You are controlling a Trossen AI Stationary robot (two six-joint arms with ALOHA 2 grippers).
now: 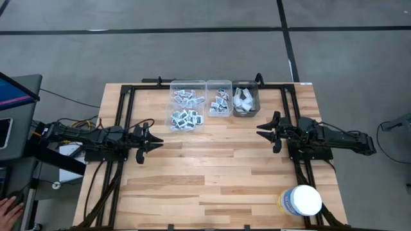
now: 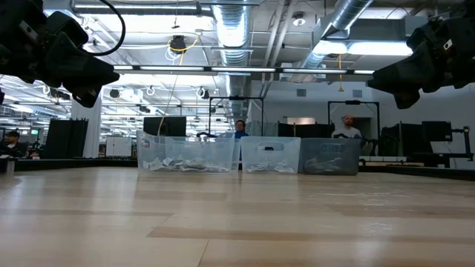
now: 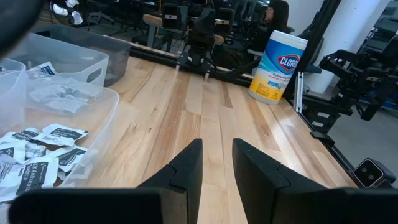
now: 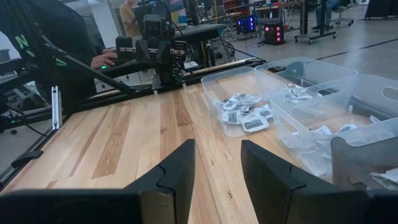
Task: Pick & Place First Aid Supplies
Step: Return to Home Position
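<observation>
The first aid packets, small white-grey squares with dark print, lie in three clear bins; pale white wrappers fill a grey bin (image 1: 246, 97). Three bins stand in a row on the table at its far edge, and a fourth, clear one stands in front of the left one. My left gripper (image 1: 157, 142) hovers open over the left middle of the table, pointing right, near the front bin's near side; its wrist view shows packets (image 3: 37, 162) beside the gripper (image 3: 216, 155). My right gripper (image 1: 260, 130) hovers open, pointing left, just near of the grey bin (image 4: 373, 155). Neither holds anything.
A white round wipes tub (image 1: 300, 201) with a blue-yellow label stands at the table's near right corner. Black rails (image 1: 125, 102) run along the table's sides. Bare wood (image 1: 212, 173) lies between the arms. A person's hand (image 1: 8, 206) shows off the table's left; people (image 2: 347, 126) stand far behind.
</observation>
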